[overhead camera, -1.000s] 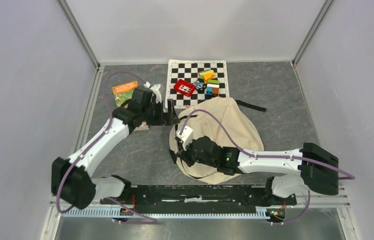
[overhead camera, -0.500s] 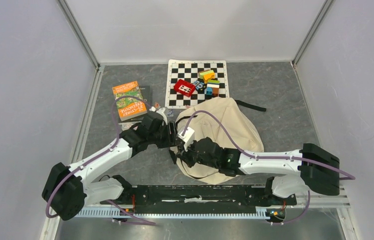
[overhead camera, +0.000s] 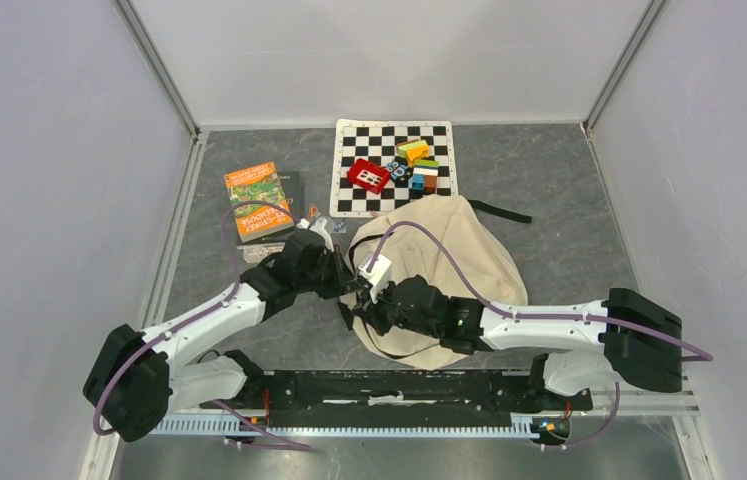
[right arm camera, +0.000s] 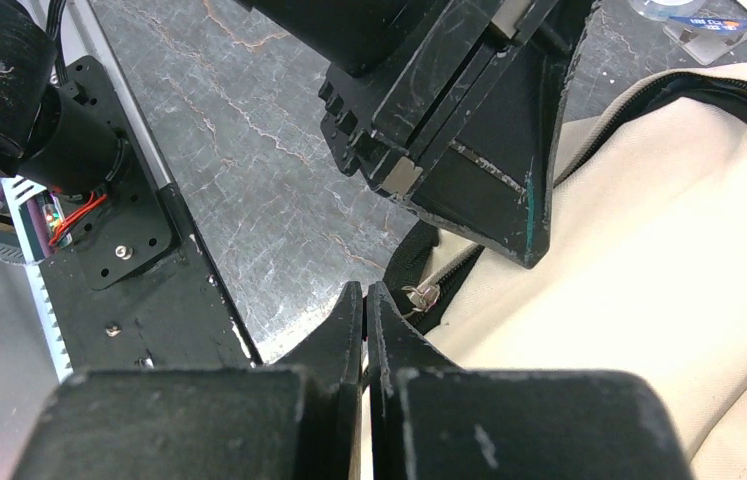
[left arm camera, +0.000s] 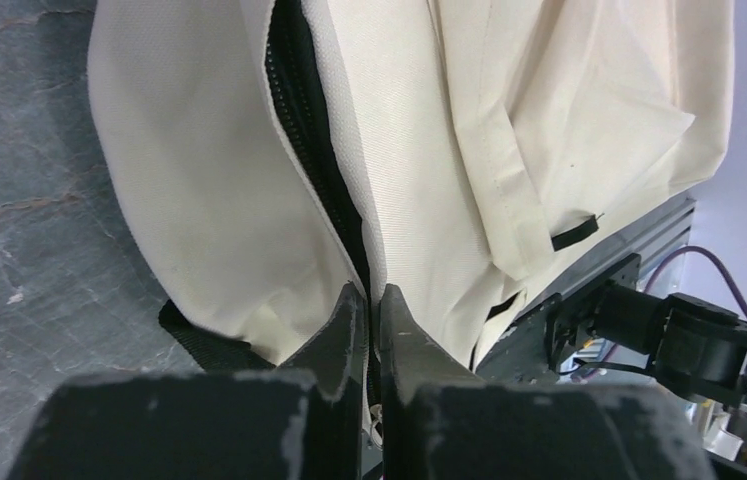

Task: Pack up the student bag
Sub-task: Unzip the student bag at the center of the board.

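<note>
1 bag [overhead camera: 484, 240] lies mid-table, just near of 1 chessboard [overhead camera: 347, 190] bearing coloured blocks [overhead camera: 399, 168] too bunched to count, with 1 orange book [overhead camera: 257, 200] off to the left. The bag's long axis runs near-to-far, zipper edge facing left. The left gripper [left arm camera: 369, 300] pinches that zipper edge; the right gripper [right arm camera: 365, 295] is pressed together beside the zipper pull [right arm camera: 419, 296].

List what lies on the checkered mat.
A red block and a cluster of coloured blocks lie on the checkered mat. The student bag overlaps its near right corner, hiding whatever may be there.
</note>
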Controlling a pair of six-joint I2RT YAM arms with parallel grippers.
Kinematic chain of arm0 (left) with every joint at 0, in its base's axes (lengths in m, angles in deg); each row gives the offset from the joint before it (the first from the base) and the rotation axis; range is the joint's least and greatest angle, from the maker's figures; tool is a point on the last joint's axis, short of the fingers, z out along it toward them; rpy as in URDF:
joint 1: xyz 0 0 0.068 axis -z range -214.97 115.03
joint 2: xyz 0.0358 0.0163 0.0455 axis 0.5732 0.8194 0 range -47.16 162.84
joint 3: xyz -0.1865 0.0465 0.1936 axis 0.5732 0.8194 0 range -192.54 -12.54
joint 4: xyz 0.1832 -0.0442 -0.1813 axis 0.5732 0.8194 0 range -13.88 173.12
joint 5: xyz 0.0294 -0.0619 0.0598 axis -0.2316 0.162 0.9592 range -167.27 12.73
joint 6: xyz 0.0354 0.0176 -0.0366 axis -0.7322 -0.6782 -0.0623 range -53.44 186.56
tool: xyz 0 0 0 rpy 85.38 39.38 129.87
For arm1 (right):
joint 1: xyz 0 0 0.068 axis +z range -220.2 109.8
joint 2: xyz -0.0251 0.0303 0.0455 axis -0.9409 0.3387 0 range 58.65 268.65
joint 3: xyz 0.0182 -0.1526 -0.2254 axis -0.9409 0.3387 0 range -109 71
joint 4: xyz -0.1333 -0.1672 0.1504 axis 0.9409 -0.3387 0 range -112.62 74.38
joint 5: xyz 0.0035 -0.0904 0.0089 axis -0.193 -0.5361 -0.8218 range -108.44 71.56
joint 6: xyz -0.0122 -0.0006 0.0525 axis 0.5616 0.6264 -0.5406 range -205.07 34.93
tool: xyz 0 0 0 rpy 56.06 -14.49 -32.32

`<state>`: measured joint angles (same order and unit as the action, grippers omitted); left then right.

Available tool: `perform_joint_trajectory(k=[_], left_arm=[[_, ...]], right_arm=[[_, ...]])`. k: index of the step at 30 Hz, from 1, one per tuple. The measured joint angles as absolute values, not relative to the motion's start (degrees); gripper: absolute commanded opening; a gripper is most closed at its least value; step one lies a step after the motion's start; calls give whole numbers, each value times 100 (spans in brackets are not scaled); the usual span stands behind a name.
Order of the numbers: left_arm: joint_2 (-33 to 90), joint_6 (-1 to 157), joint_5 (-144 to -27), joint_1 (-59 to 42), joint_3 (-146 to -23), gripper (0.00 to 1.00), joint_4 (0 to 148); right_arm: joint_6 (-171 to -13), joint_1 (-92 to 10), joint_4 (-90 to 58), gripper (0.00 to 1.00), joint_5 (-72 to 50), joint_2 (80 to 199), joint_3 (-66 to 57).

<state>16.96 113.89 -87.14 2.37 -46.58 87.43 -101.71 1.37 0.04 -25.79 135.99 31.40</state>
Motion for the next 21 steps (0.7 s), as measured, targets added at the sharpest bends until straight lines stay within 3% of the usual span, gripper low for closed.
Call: perform_joint_trajectory(k=[11, 21], left_arm=[[1888, 11181, -8786, 213, -4910, 2, 8883], [2369, 10477, -9095, -338, -5887, 2, 9538]], right_arm=[[-10136, 137, -118, 0, -2632, 13564, 3145], [-10154, 144, -173, 0, -2645, 13229, 3466]])
